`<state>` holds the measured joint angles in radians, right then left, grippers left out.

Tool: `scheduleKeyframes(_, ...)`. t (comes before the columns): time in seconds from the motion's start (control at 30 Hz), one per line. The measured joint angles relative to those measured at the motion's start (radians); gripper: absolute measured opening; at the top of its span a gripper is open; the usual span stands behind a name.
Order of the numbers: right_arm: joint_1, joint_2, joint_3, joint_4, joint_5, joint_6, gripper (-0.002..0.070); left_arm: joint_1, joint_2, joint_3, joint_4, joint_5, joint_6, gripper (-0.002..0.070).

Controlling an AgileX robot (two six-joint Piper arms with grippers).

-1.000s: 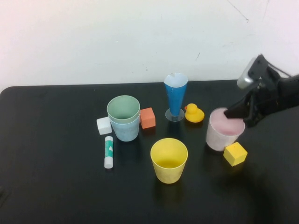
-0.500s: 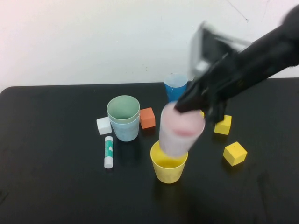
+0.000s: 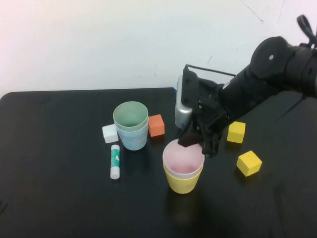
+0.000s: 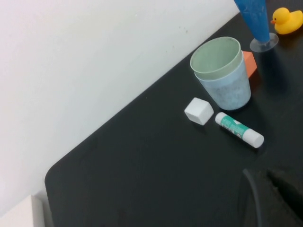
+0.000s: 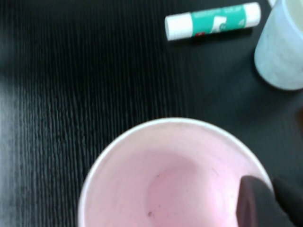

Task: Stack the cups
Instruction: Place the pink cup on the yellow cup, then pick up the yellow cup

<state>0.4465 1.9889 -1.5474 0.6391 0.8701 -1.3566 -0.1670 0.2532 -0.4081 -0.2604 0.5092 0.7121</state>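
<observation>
The pale pink cup sits nested in the yellow cup at the table's front middle. My right gripper is slightly open around the pink cup's far right rim, one finger inside and one outside; the right wrist view shows the pink cup and that gripper. The pale green cup sits nested in the light blue cup at the left middle, also seen as green cup and blue cup in the left wrist view. My left gripper is held well above the table's height, away from the cups.
A glue stick and a white cube lie left of the green-blue pair. An orange cube stands to its right. Two yellow cubes lie right of the gripper. The blue cone glass and a duck stand behind.
My right gripper carried the pink cup from the right side leftward over the yellow cup and lowered it in. A second yellow cube, earlier hidden, now shows.
</observation>
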Motion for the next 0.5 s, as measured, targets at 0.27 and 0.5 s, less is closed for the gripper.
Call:
scheduleKeyframes(0.27, 0.005, 0.079, 0.0, 0.002, -0.033, 0.004, 0.0274, 0.0, 0.0, 0.045, 0.002, -0.045, -0.004, 0.0001)
scheduleKeyframes(0.5, 0.005, 0.12, -0.031, 0.04, -0.031, 0.004, 0.0094, 0.0, 0.0, 0.049, 0.002, -0.061, -0.004, 0.0001)
